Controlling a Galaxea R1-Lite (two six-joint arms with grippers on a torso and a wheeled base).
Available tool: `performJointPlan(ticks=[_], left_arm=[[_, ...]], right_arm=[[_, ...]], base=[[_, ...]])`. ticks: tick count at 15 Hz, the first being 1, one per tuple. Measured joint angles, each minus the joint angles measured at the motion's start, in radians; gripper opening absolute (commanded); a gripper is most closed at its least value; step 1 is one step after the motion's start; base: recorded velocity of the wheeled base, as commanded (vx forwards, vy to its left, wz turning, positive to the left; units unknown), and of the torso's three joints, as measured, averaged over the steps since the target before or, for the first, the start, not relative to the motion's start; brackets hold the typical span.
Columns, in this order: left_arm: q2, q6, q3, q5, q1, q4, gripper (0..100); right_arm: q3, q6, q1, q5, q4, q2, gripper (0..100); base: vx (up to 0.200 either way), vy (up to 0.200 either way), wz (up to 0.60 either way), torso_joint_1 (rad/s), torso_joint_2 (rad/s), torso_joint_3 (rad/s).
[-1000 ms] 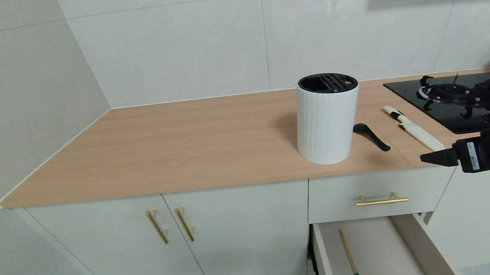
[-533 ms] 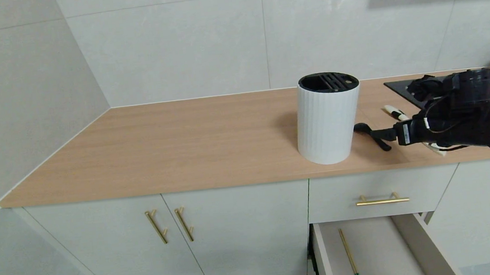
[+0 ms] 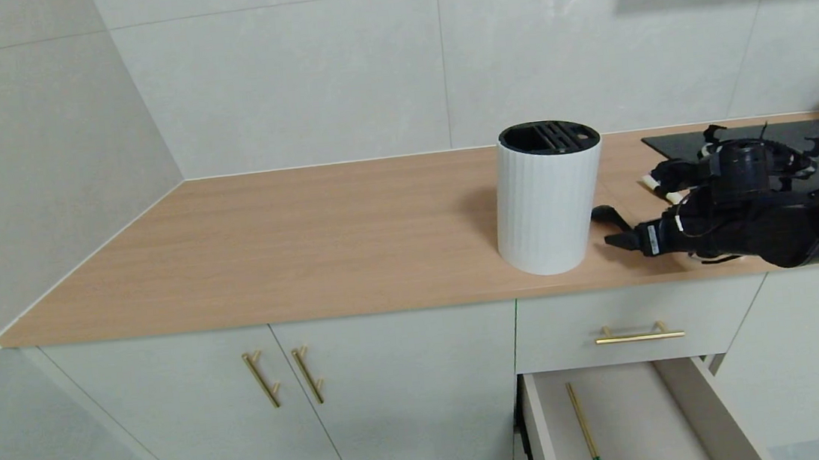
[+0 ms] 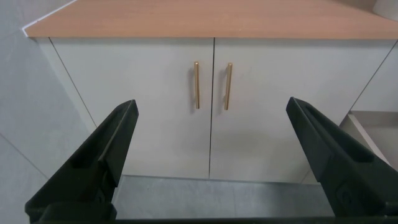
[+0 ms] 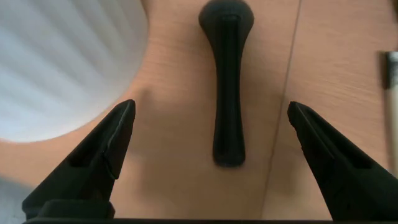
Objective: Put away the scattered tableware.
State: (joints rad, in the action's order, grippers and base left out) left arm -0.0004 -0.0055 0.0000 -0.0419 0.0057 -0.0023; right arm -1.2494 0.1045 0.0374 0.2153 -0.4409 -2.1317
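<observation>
A black spoon (image 5: 227, 87) lies flat on the wooden counter (image 3: 305, 240), just right of a white ribbed utensil holder (image 3: 548, 205) with a black slotted top. My right gripper (image 5: 210, 112) hovers open over the spoon, one finger on each side of its handle, not touching it. In the head view the right gripper (image 3: 617, 238) covers the end of the spoon's handle. A cream-handled knife (image 3: 657, 186) lies beyond it, mostly hidden by the arm. My left gripper (image 4: 211, 109) is open and empty, low in front of the cabinet doors (image 4: 211, 124).
A gas stove (image 3: 754, 140) sits at the counter's right end. Below the counter, a drawer (image 3: 668, 423) stands open with chopsticks (image 3: 585, 431) inside. The closed drawer above it has a gold handle (image 3: 638, 336). The holder (image 5: 62, 62) stands close beside the right gripper.
My right arm has swung from in front of the counter edge down and to the left, over the counter, and now sits above the black spoon, covering the knife.
</observation>
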Motion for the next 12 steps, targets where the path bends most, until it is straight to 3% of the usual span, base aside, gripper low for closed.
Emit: performJointPlan(ticks=[6,7,12], left_arm=[[0.000,0.000,0.000,0.000,0.000,0.000,100],[0.000,0.000,0.000,0.000,0.000,0.000,100],[0.000,0.001,0.000,0.000,0.000,0.000,100]], right_arm=[[-0.025,0.000,0.003,-0.004,-0.051,-0.052,100],[-0.026,0.001,0.003,-0.007,-0.053,-0.059,0],[-0.040,0.002,0.007,-0.017,-0.061,-0.085,0]], base=[[0.000,0.000,0.00,0.000,0.00,0.000],[0.000,0.000,0.00,0.000,0.00,0.000],[0.000,0.000,0.00,0.000,0.00,0.000]])
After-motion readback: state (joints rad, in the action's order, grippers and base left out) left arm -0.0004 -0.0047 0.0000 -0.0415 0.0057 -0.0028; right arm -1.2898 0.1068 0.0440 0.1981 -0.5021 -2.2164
